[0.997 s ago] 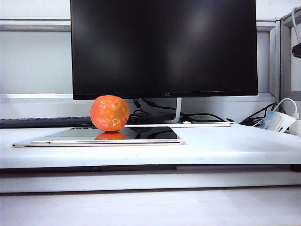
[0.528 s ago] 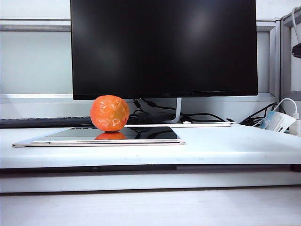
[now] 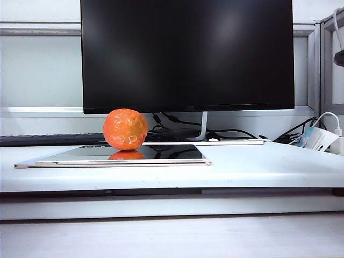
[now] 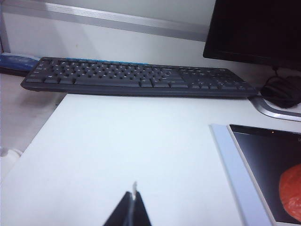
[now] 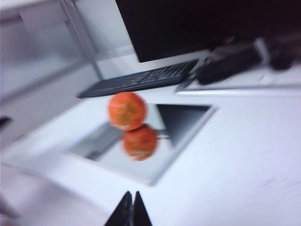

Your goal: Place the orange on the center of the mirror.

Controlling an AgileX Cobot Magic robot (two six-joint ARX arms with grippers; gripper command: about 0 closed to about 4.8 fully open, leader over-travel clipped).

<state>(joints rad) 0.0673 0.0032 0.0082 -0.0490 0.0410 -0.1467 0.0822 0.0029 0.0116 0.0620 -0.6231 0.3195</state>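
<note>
The orange (image 3: 125,129) rests on the mirror (image 3: 172,152), left of the panel's middle in the exterior view, its reflection showing below it. In the right wrist view the orange (image 5: 126,110) stands on the mirror (image 5: 183,120) above its own reflection. My right gripper (image 5: 132,195) is shut and empty, well back from the mirror over the white table. My left gripper (image 4: 133,195) is nearly shut on something thin, over bare table beside the mirror's edge (image 4: 233,160); a slice of orange (image 4: 291,192) shows there. Neither gripper appears in the exterior view.
A large black monitor (image 3: 187,54) stands behind the mirror, with cables (image 3: 177,129) at its foot. A black keyboard (image 4: 136,77) lies along the back of the white table (image 3: 258,166). A white plug and packet (image 3: 320,138) sit at the far right.
The orange and mirror have stayed put in the exterior view. No arm shows there.
</note>
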